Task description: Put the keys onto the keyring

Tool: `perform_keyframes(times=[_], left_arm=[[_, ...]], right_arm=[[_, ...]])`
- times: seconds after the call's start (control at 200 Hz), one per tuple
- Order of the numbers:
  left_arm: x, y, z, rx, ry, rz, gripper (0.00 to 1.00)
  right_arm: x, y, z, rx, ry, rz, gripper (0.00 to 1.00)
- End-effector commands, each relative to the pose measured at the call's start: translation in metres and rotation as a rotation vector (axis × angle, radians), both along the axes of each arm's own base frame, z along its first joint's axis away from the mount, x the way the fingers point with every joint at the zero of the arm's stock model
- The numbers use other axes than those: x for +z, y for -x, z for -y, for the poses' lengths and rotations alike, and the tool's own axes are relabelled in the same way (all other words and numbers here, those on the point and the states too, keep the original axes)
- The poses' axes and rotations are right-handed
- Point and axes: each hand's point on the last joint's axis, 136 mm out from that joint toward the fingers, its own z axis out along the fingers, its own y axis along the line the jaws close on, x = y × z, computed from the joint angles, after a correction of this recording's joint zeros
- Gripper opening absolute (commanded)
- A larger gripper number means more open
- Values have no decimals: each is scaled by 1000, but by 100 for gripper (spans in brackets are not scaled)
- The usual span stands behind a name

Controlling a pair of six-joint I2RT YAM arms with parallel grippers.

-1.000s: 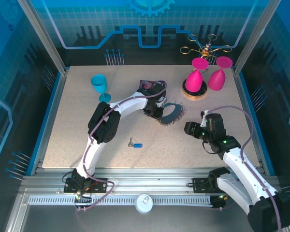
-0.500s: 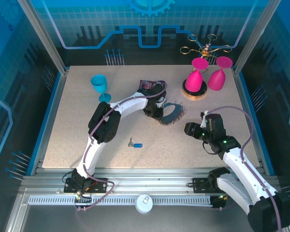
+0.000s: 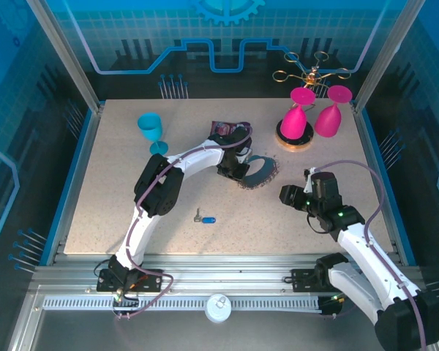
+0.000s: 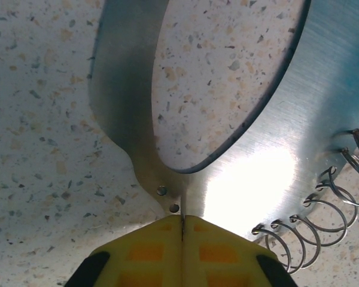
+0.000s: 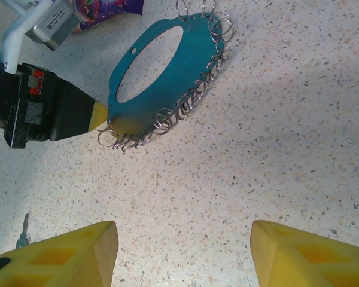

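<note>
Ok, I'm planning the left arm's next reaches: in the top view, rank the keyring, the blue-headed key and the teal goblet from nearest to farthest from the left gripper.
1. keyring: mid-table, its edge pinched in the left gripper.
2. key: lying flat, toward the arm bases.
3. teal goblet: upright, far-left part of the table.

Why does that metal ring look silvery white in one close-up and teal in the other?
Left wrist view: a bright glare patch washes out the keyring above the left end effector shut on it, whose yellow pads are blurred. Right wrist view: no glare, so it reads teal, probably mirroring the blue walls.
</note>
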Motion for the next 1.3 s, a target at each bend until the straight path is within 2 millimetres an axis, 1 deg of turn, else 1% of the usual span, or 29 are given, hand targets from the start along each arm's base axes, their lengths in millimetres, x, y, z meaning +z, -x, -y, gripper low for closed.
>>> perform_keyframes(times=[0.0,0.145,0.215,0.325,0.415,0.625,0.7,0.79,0.826,0.911,0.936,0.986,1.061,1.116,1.191,1.251,1.271,1.296], left_arm=[[7,2,-17,19,-66,36,0],[23,-2,-46,101,-100,94,0],[28,2,-57,146,-82,91,0],[36,10,-75,204,-68,98,0],[41,16,-93,268,-60,97,0],[55,30,-124,505,101,31,0],[61,33,-128,574,187,-27,0],[66,36,-135,647,250,-106,0],[69,37,-134,665,282,-139,0],[78,40,-125,694,371,-214,0],[81,41,-122,701,395,-233,0],[89,41,-117,732,450,-276,0],[99,40,-107,775,546,-340,0],[107,39,-101,803,606,-374,0],[120,37,-94,823,668,-403,0],[131,36,-92,833,698,-411,0],[135,36,-92,838,705,-411,0],[139,36,-92,841,715,-412,0]], right_arm=[[13,-1,-2,3,-4,25,61],[14,-3,-4,15,-3,27,60],[14,-4,-6,24,-2,24,60],[13,-6,-14,70,-1,25,58],[13,-6,-26,127,15,33,58],[12,-9,-54,260,67,54,58],[13,-12,-63,298,76,60,59],[15,-17,-73,344,90,78,61],[16,-19,-77,367,97,91,62],[26,-24,-92,432,118,149,63],[30,-25,-97,449,127,170,61],[42,-28,-105,469,154,238,59],[69,-29,-126,518,174,410,57],[83,-27,-140,559,189,528,56],[91,-27,-154,609,230,643,57],[91,-28,-163,662,283,724,55],[96,-28,-167,679,298,777,54],[96,-27,-171,709,325,827,54]])
